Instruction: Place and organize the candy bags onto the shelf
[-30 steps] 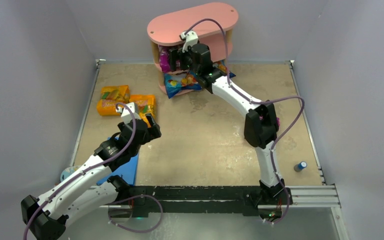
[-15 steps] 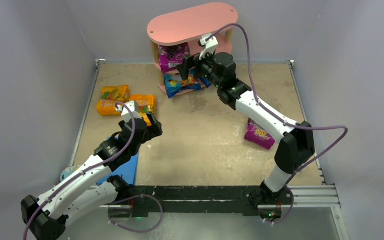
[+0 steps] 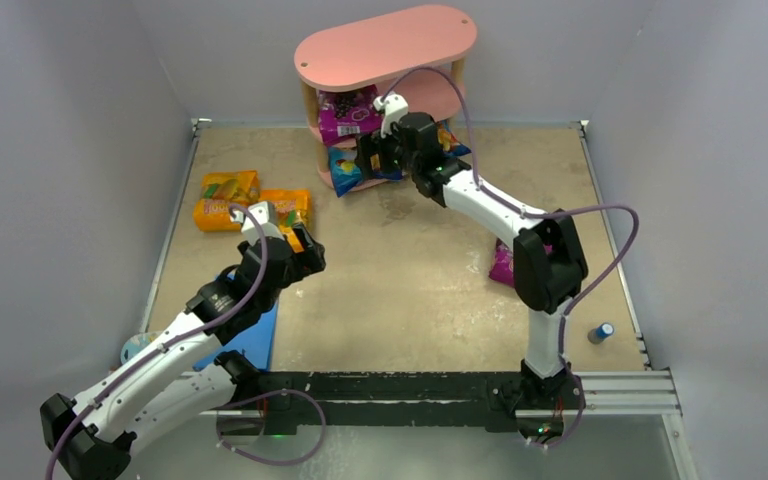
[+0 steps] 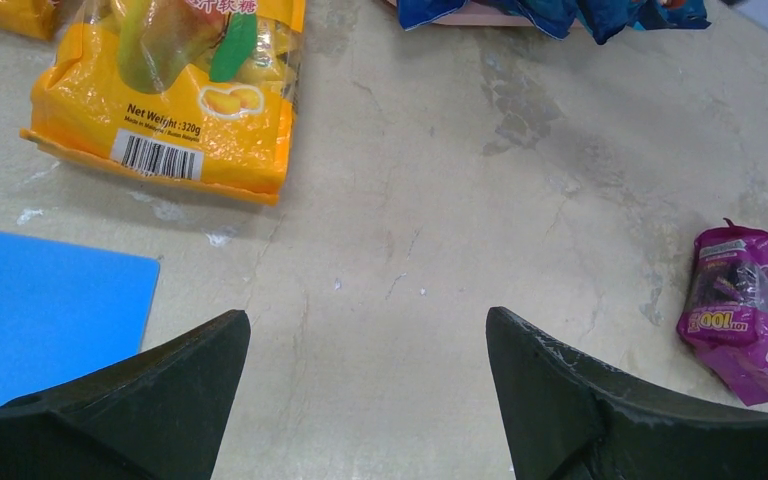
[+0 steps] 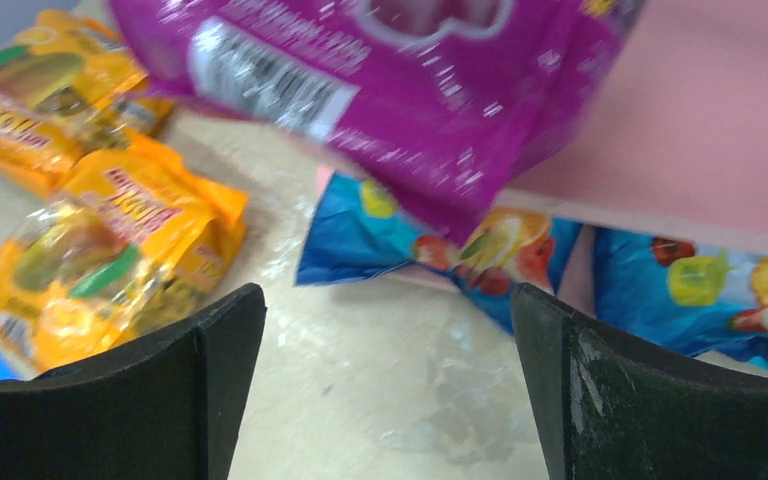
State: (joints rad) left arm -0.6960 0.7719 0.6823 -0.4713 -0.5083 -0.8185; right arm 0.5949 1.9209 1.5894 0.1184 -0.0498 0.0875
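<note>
The pink shelf (image 3: 385, 45) stands at the back. One magenta candy bag (image 3: 348, 112) leans on its middle tier (image 5: 680, 130), and two blue candy bags (image 3: 345, 170) (image 5: 700, 290) lie on the bottom tier. My right gripper (image 3: 372, 155) (image 5: 388, 300) hovers open and empty just in front of the lower tier. Two orange bags (image 3: 225, 200) (image 3: 285, 205) lie on the table at the left. My left gripper (image 3: 300, 255) (image 4: 368, 330) is open over bare table just near the closer orange bag (image 4: 175, 95). A second magenta bag (image 4: 745, 310) lies at the right, half hidden by the right arm's elbow.
A flat blue mat (image 3: 258, 340) (image 4: 40, 310) lies under the left arm. A small blue-and-white bottle (image 3: 600, 332) stands near the right rail. Grey walls enclose the table on three sides, and a metal rail (image 3: 620, 385) runs along the near edge.
My right gripper has come out of the shelf's middle tier, leaving the magenta bag there, and now sits lower in front of the blue bags. The left arm has barely moved.
</note>
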